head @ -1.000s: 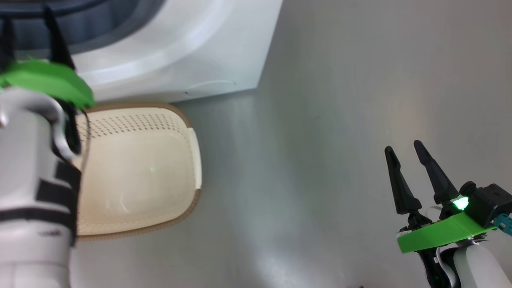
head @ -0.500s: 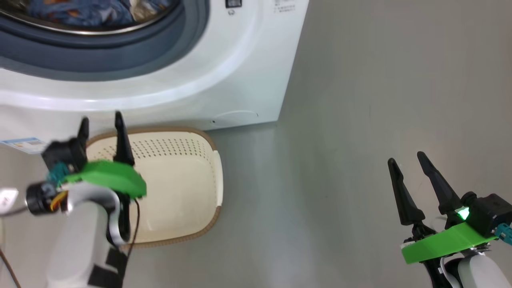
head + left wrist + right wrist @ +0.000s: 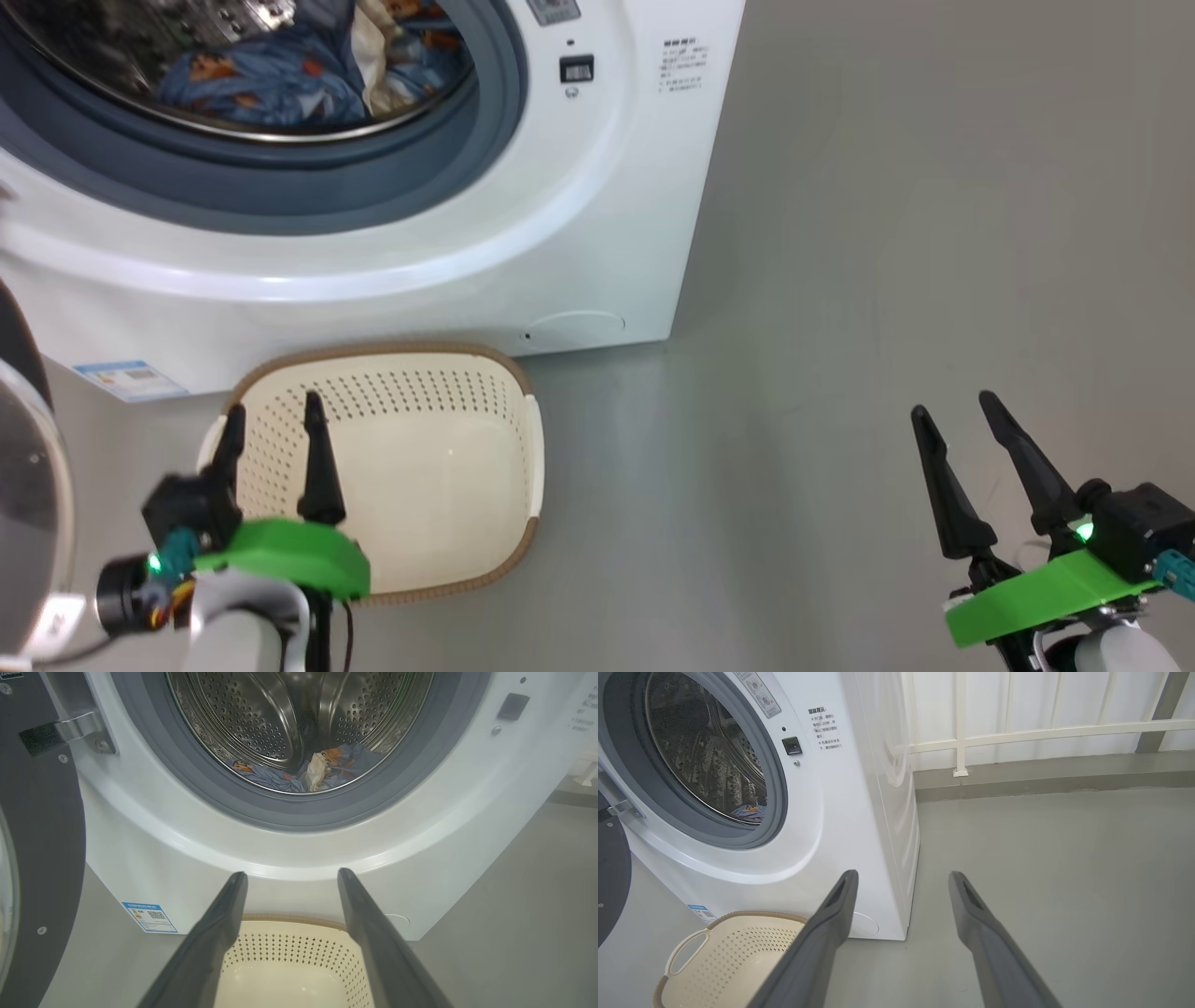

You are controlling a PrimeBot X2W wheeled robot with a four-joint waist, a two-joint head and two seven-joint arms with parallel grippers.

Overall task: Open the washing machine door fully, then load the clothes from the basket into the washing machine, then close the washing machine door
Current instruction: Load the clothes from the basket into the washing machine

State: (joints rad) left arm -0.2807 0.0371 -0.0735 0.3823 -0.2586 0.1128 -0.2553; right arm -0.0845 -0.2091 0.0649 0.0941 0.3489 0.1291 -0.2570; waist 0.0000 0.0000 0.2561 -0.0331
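Underfoot, smooth grey floor (image 3: 840, 280) with a dull sheen, running back to a low grey kerb below a white barred railing (image 3: 1017, 732). Standing on it, big white front-loading washing machine (image 3: 597, 233), with a blue label sticker (image 3: 126, 378) and a round cover (image 3: 574, 329) low on its front. Swung wide at the left on a metal hinge (image 3: 79, 725), large round door (image 3: 42, 835) with a glossy black rim and clear glass centre. Inside the perforated steel drum (image 3: 280, 714), behind the grey-blue rubber gasket (image 3: 280, 201), light blue printed clothes (image 3: 271, 79) with orange and white parts, lying loosely at the bottom. Just before the machine, on the floor, small cream-white perforated plastic basket (image 3: 420, 401) with a brown woven-look rim, its pale bottom in plain sight. Hovering over the basket's left part, left gripper (image 3: 274, 406), fingers parted, grasping nothing. Low at the right above the floor, well apart from the basket, right gripper (image 3: 954, 404), likewise spread and unladen. Against a second ago: head camera tilted upward, drum mouth and clothes now in sight instead of just the gasket's lower edge; left gripper drawn back from the machine's opening to the basket's near-left side; right gripper in much the same stance, as wide as before.
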